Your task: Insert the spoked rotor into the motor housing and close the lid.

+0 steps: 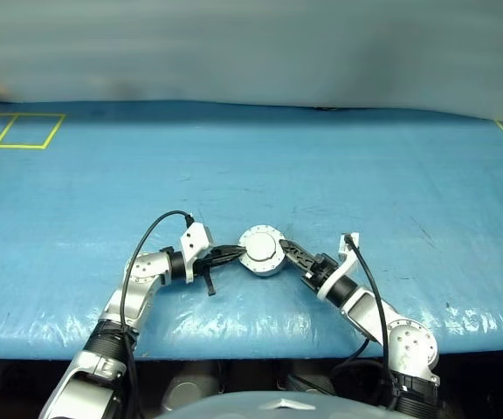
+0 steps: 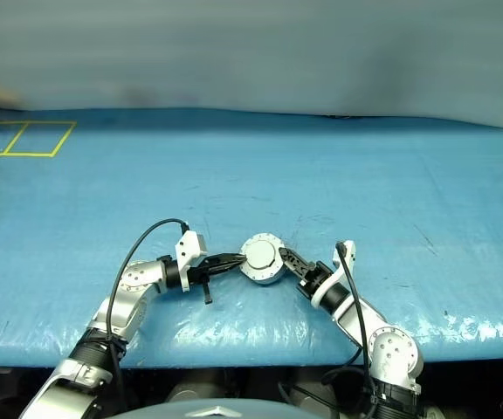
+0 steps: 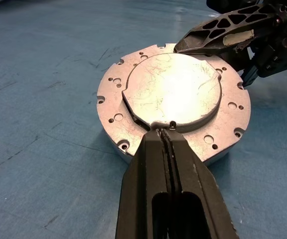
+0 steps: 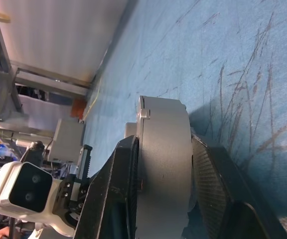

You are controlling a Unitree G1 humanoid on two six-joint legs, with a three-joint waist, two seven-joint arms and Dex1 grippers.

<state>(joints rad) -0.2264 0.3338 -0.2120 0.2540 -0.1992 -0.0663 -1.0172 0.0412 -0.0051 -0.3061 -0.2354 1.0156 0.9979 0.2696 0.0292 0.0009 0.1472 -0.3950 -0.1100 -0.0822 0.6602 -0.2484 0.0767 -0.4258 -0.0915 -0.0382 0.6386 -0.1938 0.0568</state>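
Near the front edge of the blue mat [image 1: 339,157], between the two arms, the motor housing [image 1: 262,250] is seen as a small round grey metal case with its lid [image 3: 172,89] closed flat on top. The lid's plain silvery outer face is turned upward, scratched and brightly lit, and a ring of small holes is visible around the housing's rim. The spoked rotor cannot be made out in any view.

The left gripper [image 1: 234,254] is extended from the robot's left, pointing toward the housing. Its two black fingers [image 3: 156,174] are pressed together with only a thin seam between them, and nothing is held between them. Their joined tips are laid against the housing's top, right at the edge of the lid.

The right gripper [image 1: 288,248] is brought in from the opposite side. In the right wrist view the housing is seen edge-on, its thick grey side wall [image 4: 163,169] standing between the two black fingers [image 4: 211,174], one against each flat face, so that the case is clamped by this gripper at a narrow opening. In the left wrist view one perforated black finger of the right gripper is laid over the far rim of the housing.

Yellow tape lines [image 1: 24,131] are marked on the mat at its far left corner, well apart from the work. A pale wall is seen behind the mat.
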